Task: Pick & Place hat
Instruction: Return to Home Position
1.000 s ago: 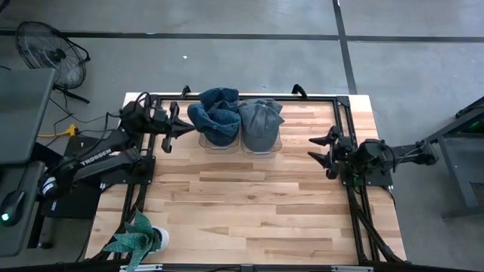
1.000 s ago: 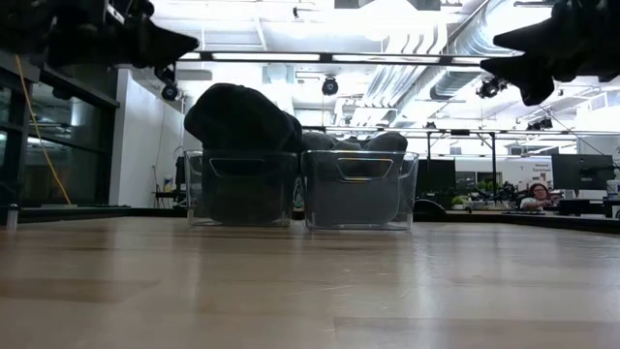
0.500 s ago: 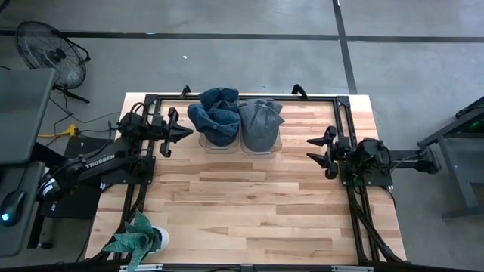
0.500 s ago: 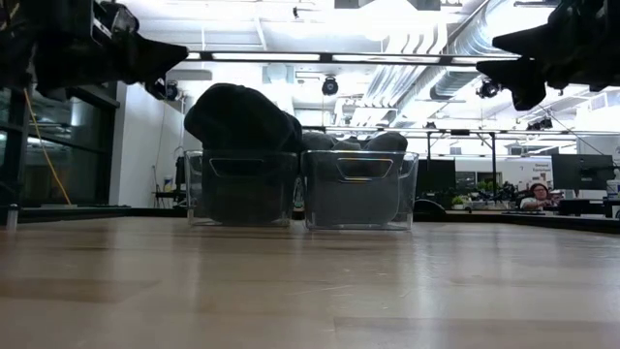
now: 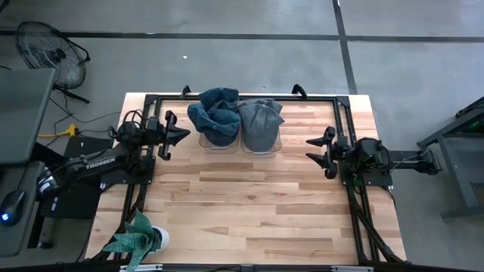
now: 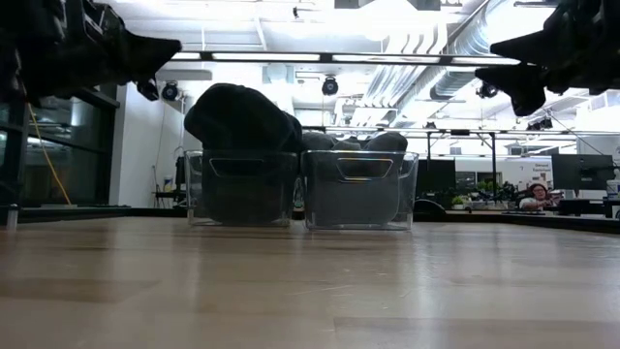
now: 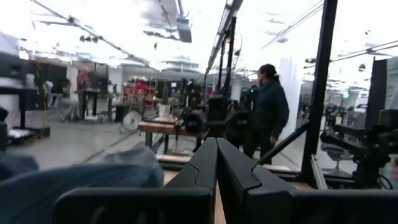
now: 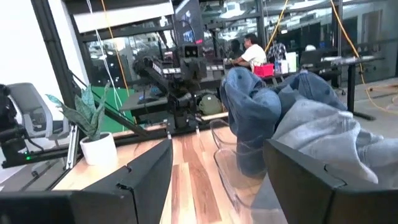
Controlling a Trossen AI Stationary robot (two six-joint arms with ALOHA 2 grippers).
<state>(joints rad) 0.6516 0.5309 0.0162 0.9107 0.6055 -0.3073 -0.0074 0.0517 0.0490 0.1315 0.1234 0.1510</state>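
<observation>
Two hats sit in two clear bins side by side at the table's far edge. The blue hat [image 5: 215,115] bulges out of the left bin [image 6: 242,189]. The grey hat [image 5: 261,121] fills the right bin [image 6: 360,189]. The right wrist view shows the blue hat [image 8: 249,106] and the grey hat [image 8: 323,127] close ahead. My left gripper [image 5: 187,133] is shut and hovers just left of the blue hat, pointing at it. My right gripper [image 5: 311,149] is open and hovers right of the grey hat's bin, off the table.
A dark frame [image 5: 249,96] runs round the table's far, left and right sides. A potted plant [image 5: 140,238] stands at the near left corner. The wooden top [image 5: 249,204] in front of the bins is bare. People [image 7: 270,112] are in the room behind.
My left gripper has moved a little toward the near edge, staying shut. The hats and bins have not moved.
</observation>
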